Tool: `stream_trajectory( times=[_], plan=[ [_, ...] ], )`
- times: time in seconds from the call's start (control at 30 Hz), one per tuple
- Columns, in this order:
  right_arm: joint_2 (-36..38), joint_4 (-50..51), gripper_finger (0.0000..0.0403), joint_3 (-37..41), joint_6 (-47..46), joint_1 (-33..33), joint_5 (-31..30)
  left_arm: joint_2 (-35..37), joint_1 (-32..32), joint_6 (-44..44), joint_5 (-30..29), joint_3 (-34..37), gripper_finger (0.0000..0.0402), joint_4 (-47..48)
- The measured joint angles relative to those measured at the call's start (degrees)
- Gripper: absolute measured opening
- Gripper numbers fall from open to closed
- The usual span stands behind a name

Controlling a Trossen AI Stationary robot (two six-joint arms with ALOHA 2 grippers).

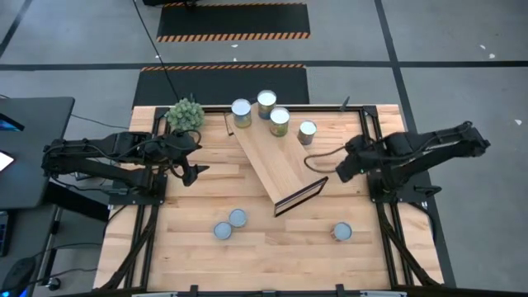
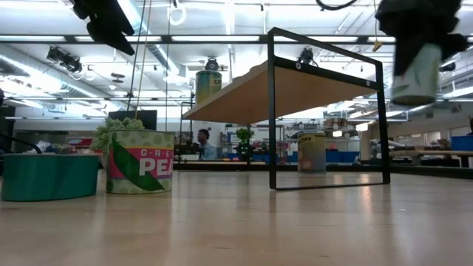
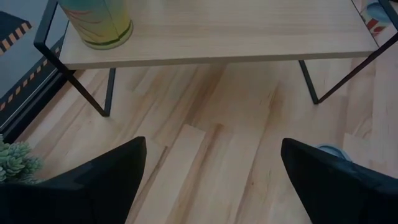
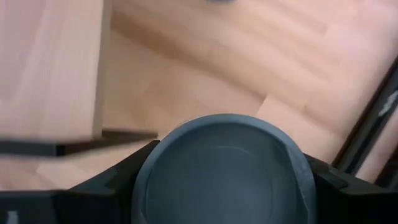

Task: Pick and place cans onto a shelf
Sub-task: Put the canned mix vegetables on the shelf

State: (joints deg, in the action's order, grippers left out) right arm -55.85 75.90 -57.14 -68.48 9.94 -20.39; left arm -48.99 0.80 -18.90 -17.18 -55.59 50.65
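Three cans (image 1: 231, 224) lie before you on the pale plank bench (image 1: 190, 247), one more beside and three along the shelf (image 1: 272, 161). Your right gripper (image 4: 227, 180) hangs clenched around a can beside it; your left gripper (image 3: 211, 180) waits released near the plant (image 1: 185, 114)

Setting: robotics lab or industrial workshop hall. Grey concrete floor (image 1: 462, 49) with black-orange hazard-striped mats (image 1: 233, 21) at 12 o'clock; long ceiling strip lights (image 2: 222, 38), workbenches and a seated person (image 2: 205, 144) behind the wooden surface (image 1: 272, 247).
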Motion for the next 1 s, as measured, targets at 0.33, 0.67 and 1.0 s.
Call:
stream_trajectory(
  times=[0.33, 0.67, 1.0],
  plan=[
    [-5.18, -0.26, 0.0280, -10.52, 21.64, -15.84, -1.03, -0.01, -0.91, 0.11, -1.27, 0.00, 0.0377, -0.04],
    [-14.22, -5.19, 0.0280, -20.04, 35.64, -24.88, 2.48, 0.00, -2.82, 1.60, -1.25, 0.00, 0.0377, 0.21],
    [-24.03, -13.28, 0.0280, -31.46, 43.27, -29.47, 9.30, -0.15, -2.89, 2.25, -3.46, 0.00, 0.0377, -0.20]
  ],
)
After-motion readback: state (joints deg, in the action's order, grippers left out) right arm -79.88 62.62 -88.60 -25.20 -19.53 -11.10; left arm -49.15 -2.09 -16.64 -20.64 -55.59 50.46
